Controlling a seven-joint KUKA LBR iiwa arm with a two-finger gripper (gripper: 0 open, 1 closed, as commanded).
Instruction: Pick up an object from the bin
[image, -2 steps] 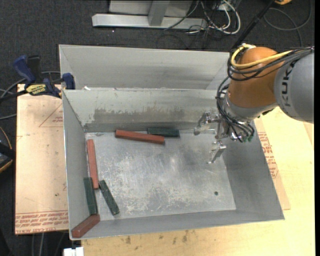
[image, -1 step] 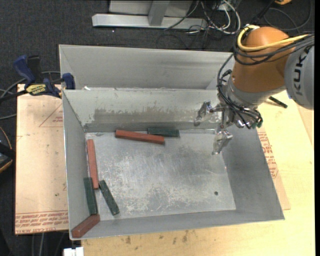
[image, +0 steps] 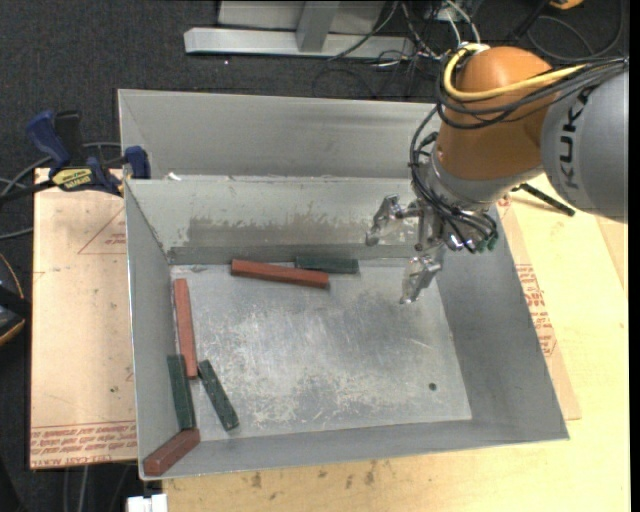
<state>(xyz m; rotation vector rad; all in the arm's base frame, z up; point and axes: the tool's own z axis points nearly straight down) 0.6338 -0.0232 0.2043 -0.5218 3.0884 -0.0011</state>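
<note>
Fingers (image: 420, 280) of the gripper (image: 403, 250) stand spread apart with nothing between them. One metal tip hangs lower, toward the near side, and the other sits higher and to the left, close to the foot of the back wall. Under them is bare grey floor of the bin (image: 330, 350), so no thing is gripped or enclosed.

Nearest to the fingers, just to their left along the foot of the back wall, is a short dark green bar (image: 327, 265). Its right end points at the upper finger but stays apart from it. Touching that bar on its near side, and reaching further left, is a long red-brown bar (image: 280, 272), lying slightly tilted.

Well away to the left of the fingers and toward the near side, a second red-brown bar (image: 184, 325) runs along the left wall. Past its near end lie two dark green sticks (image: 180, 392), side by side and splayed into a narrow V. A third red-brown piece (image: 170, 452) rests in the near left corner.

Above the fingers sit the wrist's orange cover (image: 490, 100), looped with cables, and the grey arm (image: 600, 140) leading off to the right.
</note>
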